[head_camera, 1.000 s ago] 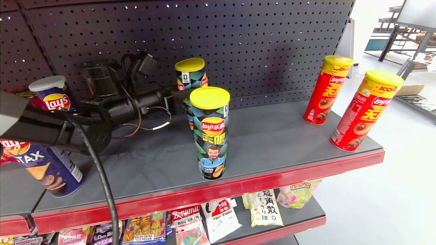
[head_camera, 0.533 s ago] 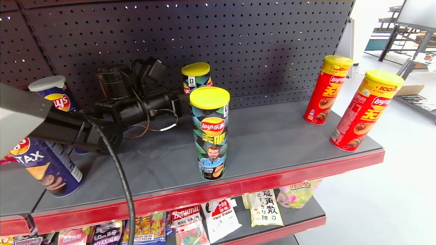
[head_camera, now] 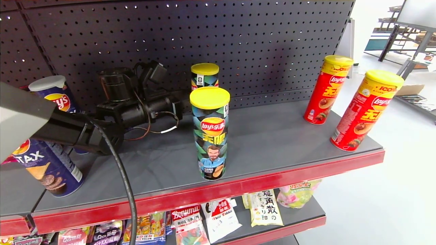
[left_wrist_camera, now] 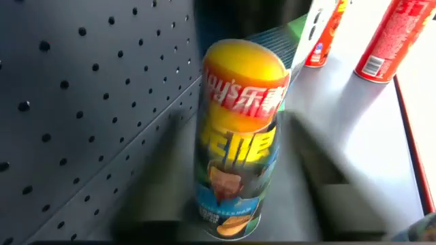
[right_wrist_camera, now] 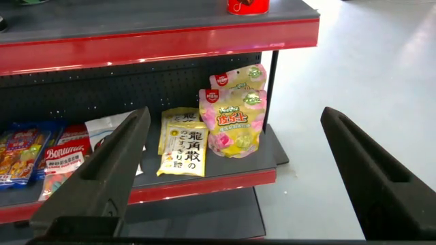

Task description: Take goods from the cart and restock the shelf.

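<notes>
- The right end effector is spread wide, low before the lower shelf of snack bags.
- A front can with a yellow lid stands upright near the shelf's red edge.
- Two red cans stand at the right, and blue cans at the left.
- Far back, the left end effector is letting go of a rear can, upright just behind the front can and near the pegboard.

This is a shop, it seems a supermarket aisle. A metal shelf with a red front edge and a dark pegboard back wall carries tall chip cans, grouped by kind. The lower shelf holds snack bags facing outward. Beside it lies a pale smooth floor.
</notes>
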Tool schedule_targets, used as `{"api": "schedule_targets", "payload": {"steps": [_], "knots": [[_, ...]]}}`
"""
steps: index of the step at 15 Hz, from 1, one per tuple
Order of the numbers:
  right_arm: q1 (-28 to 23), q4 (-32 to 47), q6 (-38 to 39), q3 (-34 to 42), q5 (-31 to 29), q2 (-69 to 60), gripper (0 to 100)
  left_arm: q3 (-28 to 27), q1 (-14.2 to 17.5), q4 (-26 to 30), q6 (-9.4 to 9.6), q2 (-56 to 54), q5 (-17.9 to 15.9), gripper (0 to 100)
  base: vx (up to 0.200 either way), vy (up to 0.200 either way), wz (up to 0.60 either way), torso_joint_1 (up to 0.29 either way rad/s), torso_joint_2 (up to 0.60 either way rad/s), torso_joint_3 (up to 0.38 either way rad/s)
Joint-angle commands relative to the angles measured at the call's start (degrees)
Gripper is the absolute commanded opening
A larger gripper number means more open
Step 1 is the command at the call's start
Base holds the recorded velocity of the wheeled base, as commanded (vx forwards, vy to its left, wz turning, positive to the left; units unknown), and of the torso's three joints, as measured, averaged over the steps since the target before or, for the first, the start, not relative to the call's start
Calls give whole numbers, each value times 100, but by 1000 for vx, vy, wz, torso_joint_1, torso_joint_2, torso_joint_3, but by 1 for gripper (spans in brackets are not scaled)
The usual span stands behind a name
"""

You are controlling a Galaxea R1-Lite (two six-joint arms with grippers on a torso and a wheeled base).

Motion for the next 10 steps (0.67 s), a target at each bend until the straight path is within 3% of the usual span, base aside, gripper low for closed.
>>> {"api": "schedule_targets", "payload": {"steps": [1,6,8,10], "knots": [[1,-1,2,0,1,9,100,42,-9,57,-20,-141,-19,100,0,0,0,0,0,0],[1,-1,2,0,1,9,100,508,18,127,7,-475,69,100,0,0,0,0,0,0],[1,-1,2,0,1,0,100,1062,18,127,-2,-871,667,100,0,0,0,0,0,0],[1,-1,2,0,1,9,100,1536,18,136,7,-1319,896,100,0,0,0,0,0,0]]}}
